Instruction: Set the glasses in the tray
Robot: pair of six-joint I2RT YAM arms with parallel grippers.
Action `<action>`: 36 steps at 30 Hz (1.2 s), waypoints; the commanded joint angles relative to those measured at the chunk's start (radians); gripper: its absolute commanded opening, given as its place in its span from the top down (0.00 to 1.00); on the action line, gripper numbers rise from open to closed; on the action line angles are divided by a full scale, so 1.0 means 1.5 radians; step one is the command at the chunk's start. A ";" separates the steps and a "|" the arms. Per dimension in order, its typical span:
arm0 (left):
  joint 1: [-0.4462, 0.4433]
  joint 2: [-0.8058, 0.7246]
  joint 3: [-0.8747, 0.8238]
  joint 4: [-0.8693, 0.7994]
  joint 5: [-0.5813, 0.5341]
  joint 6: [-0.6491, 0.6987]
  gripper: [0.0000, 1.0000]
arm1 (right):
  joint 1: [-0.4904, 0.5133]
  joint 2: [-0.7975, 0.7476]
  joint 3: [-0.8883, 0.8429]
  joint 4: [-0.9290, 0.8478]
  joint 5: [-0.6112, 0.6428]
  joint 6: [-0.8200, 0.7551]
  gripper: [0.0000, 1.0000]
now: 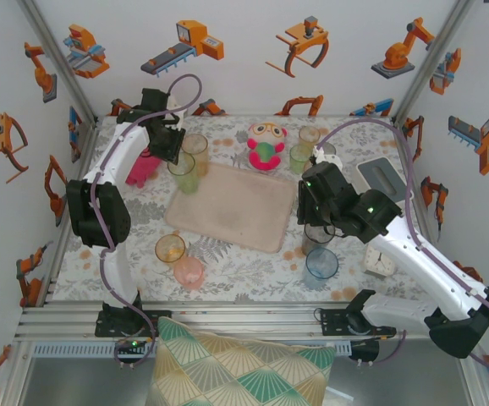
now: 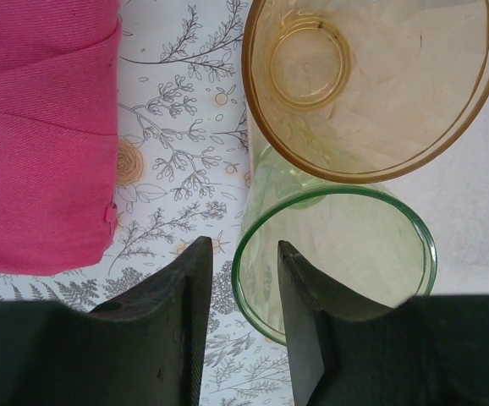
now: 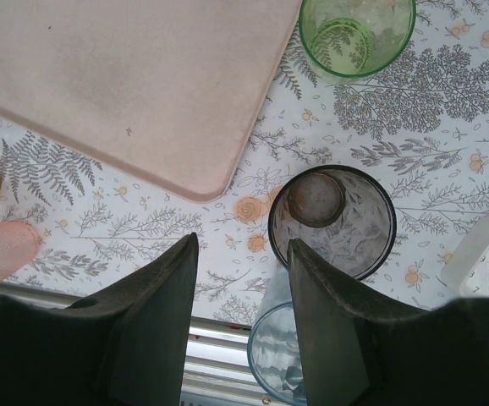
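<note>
From above, the whole bench (image 1: 253, 283) shows, the bare tray (image 1: 232, 207) at its centre with glasses (image 1: 170, 249) standing round it. Close up, the left hand (image 2: 244, 245) gapes astride a green glass (image 2: 354, 245) rim near the far-left corner. The right hand (image 3: 243, 241) hangs open over a grey glass (image 3: 270, 359) off the tray's right edge.

Top external view: mounted high behind the arm bases (image 1: 119, 321), facing forward and down; whole table (image 1: 244, 275) covered, from a distance.

Left wrist view: close range, looking almost straight down past the left gripper (image 2: 240, 245); cloth (image 2: 41, 127), green glass (image 2: 354, 245) and amber glass (image 2: 371, 85) recorded; the top view shows this same group at the far-left corner of the tray (image 1: 228, 207).

Right wrist view: close range, facing down past the right gripper (image 3: 243, 241); grey glass (image 3: 333, 222), blue glass (image 3: 270, 355) and the tray's near-right corner shared with the top view.
</note>
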 commanded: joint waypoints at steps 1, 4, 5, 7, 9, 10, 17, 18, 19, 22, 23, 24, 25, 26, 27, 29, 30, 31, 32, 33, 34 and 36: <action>0.005 -0.013 0.022 -0.030 0.007 0.008 0.59 | -0.003 -0.015 0.015 -0.003 0.020 0.006 0.54; 0.004 -0.026 0.024 -0.039 0.006 0.011 0.56 | -0.003 -0.020 0.023 -0.010 0.025 0.004 0.54; 0.004 -0.033 0.023 -0.039 0.005 0.014 0.54 | -0.004 -0.020 0.027 -0.014 0.027 0.003 0.54; 0.004 -0.044 0.022 -0.040 0.000 0.019 0.52 | -0.006 -0.019 0.038 -0.025 0.026 -0.001 0.53; 0.005 -0.055 0.023 -0.043 -0.004 0.023 0.52 | -0.008 -0.016 0.053 -0.041 0.026 0.000 0.53; 0.005 -0.058 0.024 -0.045 -0.006 0.024 0.49 | -0.008 -0.015 0.059 -0.049 0.030 0.000 0.53; 0.004 -0.103 0.022 -0.065 0.000 0.031 0.33 | -0.019 -0.021 0.082 -0.118 0.048 0.024 0.51; 0.005 -0.111 0.021 -0.068 0.001 0.031 0.29 | -0.021 -0.024 0.083 -0.128 0.049 0.027 0.50; 0.005 -0.119 0.022 -0.071 0.004 0.032 0.28 | -0.024 -0.026 0.084 -0.138 0.049 0.030 0.50; 0.004 -0.146 0.020 -0.081 0.015 0.029 0.23 | -0.033 -0.034 0.083 -0.168 0.045 0.043 0.50; 0.003 -0.157 0.018 -0.084 0.020 0.028 0.21 | -0.033 -0.040 0.081 -0.176 0.042 0.048 0.50; 0.002 -0.168 0.017 -0.087 0.023 0.028 0.20 | -0.033 -0.047 0.078 -0.186 0.040 0.055 0.50; 0.000 -0.177 0.015 -0.090 0.026 0.028 0.19 | -0.033 -0.055 0.075 -0.194 0.039 0.062 0.50; -0.001 -0.189 0.012 -0.091 0.028 0.028 0.16 | -0.033 -0.065 0.070 -0.204 0.039 0.071 0.50; -0.004 -0.201 0.009 -0.092 0.029 0.031 0.16 | -0.034 -0.075 0.066 -0.216 0.039 0.078 0.49; -0.009 -0.226 0.002 -0.096 0.031 0.035 0.13 | -0.036 -0.086 0.064 -0.251 0.039 0.090 0.49; -0.012 -0.237 -0.001 -0.097 0.035 0.038 0.12 | -0.037 -0.087 0.064 -0.272 0.037 0.095 0.50; -0.016 -0.248 -0.003 -0.103 0.041 0.040 0.10 | -0.038 -0.086 0.064 -0.293 0.031 0.098 0.50; -0.021 -0.259 -0.003 -0.110 0.054 0.044 0.09 | -0.038 -0.085 0.062 -0.315 0.022 0.104 0.49; -0.026 -0.268 -0.003 -0.119 0.070 0.048 0.08 | -0.038 -0.083 0.056 -0.331 0.009 0.107 0.49; -0.033 -0.276 -0.004 -0.126 0.079 0.051 0.07 | -0.038 -0.083 0.048 -0.345 -0.003 0.111 0.49; -0.052 -0.297 -0.010 -0.137 0.093 0.056 0.04 | -0.038 -0.095 0.020 -0.355 -0.025 0.124 0.49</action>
